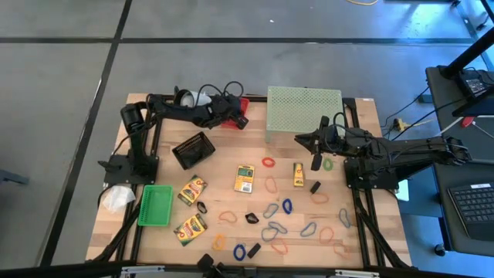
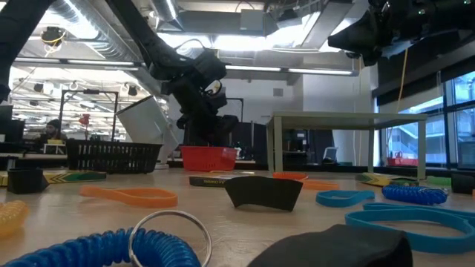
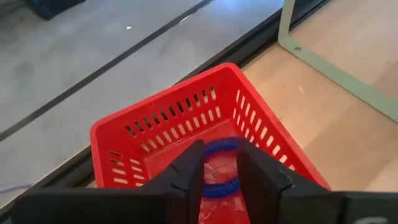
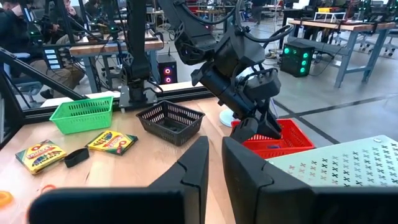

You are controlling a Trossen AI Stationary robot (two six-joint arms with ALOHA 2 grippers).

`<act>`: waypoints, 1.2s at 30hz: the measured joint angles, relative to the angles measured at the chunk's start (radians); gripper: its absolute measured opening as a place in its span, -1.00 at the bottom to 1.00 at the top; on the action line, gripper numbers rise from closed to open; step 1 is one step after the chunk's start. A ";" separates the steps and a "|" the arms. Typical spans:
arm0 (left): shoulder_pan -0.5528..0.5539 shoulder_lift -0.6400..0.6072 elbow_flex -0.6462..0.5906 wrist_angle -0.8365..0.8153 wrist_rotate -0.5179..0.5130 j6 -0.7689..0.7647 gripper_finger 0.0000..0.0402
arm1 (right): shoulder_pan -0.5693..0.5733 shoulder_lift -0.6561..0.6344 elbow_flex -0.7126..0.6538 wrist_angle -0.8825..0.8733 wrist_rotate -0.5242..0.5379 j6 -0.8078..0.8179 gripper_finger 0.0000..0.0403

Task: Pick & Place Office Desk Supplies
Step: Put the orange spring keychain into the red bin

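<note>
Progress so far looks pretty slim from where I'm standing. The left gripper (image 3: 217, 171) is parked right over the red basket (image 3: 155, 130) at the far edge of the table, fingers parted a little, and a blue coiled band (image 3: 219, 186) sits directly below them on the basket floor; I'd say it's a drop-off in the act, though I can't tell if the fingers are still touching it. That's the only supply I can spot inside that basket. Everything else is loose on the wood, well away from that gripper toward the near side: three crayon boxes (image 1: 192, 189), a spread of coloured rubber-band loops (image 1: 271, 185) and a few small black clips (image 1: 251, 218). The black basket (image 1: 192, 149), just beside and nearer than the left gripper, and the green basket (image 1: 155, 205), further off near the table's left edge, both look empty as far as I can see. The right gripper (image 4: 211, 158) hangs above the table just in front of the green mesh stand (image 1: 304, 108), fingers nearly together with a thin gap and nothing visible between them; a green loop (image 1: 328, 163) lies right next to it. So basically one item sorted, dozens to go.
</note>
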 joint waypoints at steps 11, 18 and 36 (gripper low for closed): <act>-0.072 -0.089 -0.001 0.005 0.012 0.139 -0.29 | 0.000 0.000 0.000 -0.003 0.000 0.000 -0.75; -0.212 -0.175 -0.001 -0.025 0.304 0.223 -0.25 | 0.000 0.000 0.000 -0.005 0.000 -0.001 -0.75; -0.457 0.056 0.000 0.284 0.356 0.401 -0.14 | 0.000 0.000 0.000 -0.005 0.000 0.019 -0.75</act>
